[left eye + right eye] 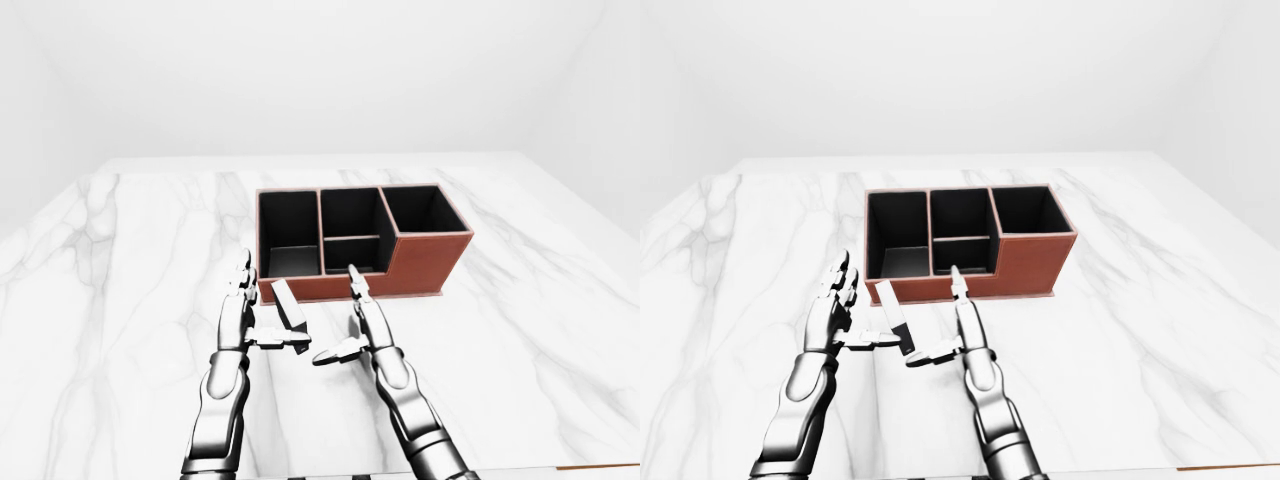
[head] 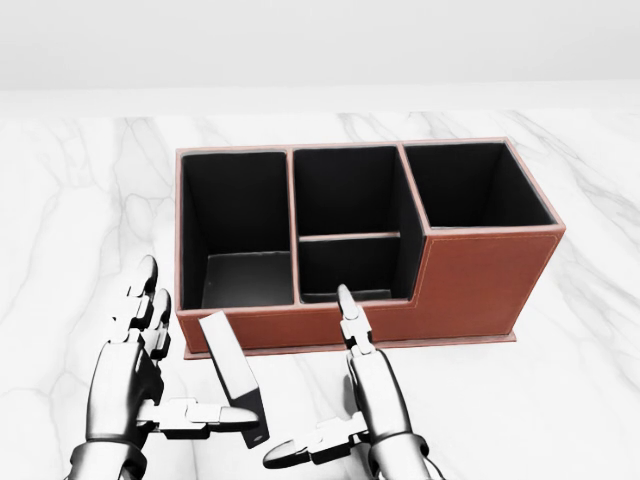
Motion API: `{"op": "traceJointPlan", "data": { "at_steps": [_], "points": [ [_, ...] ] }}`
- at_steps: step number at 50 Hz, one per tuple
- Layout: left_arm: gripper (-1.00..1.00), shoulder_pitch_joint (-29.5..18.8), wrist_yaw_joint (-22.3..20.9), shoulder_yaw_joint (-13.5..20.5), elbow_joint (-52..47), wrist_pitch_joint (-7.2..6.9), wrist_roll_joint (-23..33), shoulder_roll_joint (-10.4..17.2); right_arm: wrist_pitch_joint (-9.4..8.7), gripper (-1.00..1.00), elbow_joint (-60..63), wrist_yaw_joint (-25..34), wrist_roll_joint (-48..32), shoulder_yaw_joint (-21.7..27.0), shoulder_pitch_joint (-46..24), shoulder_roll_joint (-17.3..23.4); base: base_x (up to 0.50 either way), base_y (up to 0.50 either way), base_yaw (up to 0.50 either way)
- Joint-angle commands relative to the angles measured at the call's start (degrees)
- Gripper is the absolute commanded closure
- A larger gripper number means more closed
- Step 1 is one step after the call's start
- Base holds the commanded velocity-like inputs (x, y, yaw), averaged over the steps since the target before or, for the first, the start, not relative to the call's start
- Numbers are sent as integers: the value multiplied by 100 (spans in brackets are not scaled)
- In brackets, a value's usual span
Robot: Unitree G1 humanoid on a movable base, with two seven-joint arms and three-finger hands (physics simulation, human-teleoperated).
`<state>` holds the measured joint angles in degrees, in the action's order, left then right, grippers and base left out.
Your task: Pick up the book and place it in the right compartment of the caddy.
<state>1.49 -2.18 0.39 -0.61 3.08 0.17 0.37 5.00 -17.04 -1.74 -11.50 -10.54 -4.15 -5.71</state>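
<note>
The book (image 2: pixel 232 365), thin with a grey cover and dark edge, stands tilted on the marble just below the caddy's left end. The brown caddy (image 2: pixel 490 270) has black insides; its right compartment (image 2: pixel 475 190) is the tallest and holds nothing. My left gripper (image 2: pixel 185 350) is open at the book's left, fingers pointing up and thumb lying against the book's lower end. My right gripper (image 2: pixel 315 385) is open just right of the book, index finger pointing at the caddy wall and thumb reaching left toward the book without touching it.
The white marble table (image 1: pixel 520 300) spreads wide on all sides of the caddy. Its near edge shows at the bottom of the left-eye view. The caddy's middle section is split in two by a low divider (image 2: pixel 350 237).
</note>
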Motion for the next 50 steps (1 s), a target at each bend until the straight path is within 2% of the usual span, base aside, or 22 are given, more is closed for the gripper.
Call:
{"op": "traceJointPlan", "data": {
  "at_steps": [1,25,29,38,41,50],
  "points": [
    [-100,0,4,4,-1,6,-3,-2,0,-100,-81,-67,-112,-102,-64,-81,0,0,0],
    [-100,23,-8,-16,-26,7,4,-5,0,-100,-411,-221,-423,-270,-144,-222,0,0,0],
    [-100,18,-10,-16,15,36,5,-5,0,-100,-569,-246,-438,-254,-226,-258,0,0,0],
    [-100,4,7,-23,-18,-11,12,-10,0,-100,-731,-304,-515,-276,-345,-341,0,0,0],
    [-100,-3,7,-23,29,24,15,-10,0,-100,-794,-310,-523,-270,-385,-358,0,0,0],
    [-100,-7,14,-30,18,11,12,-13,0,-100,-1069,-307,-487,-212,-542,-411,0,0,0]
  ]
}}
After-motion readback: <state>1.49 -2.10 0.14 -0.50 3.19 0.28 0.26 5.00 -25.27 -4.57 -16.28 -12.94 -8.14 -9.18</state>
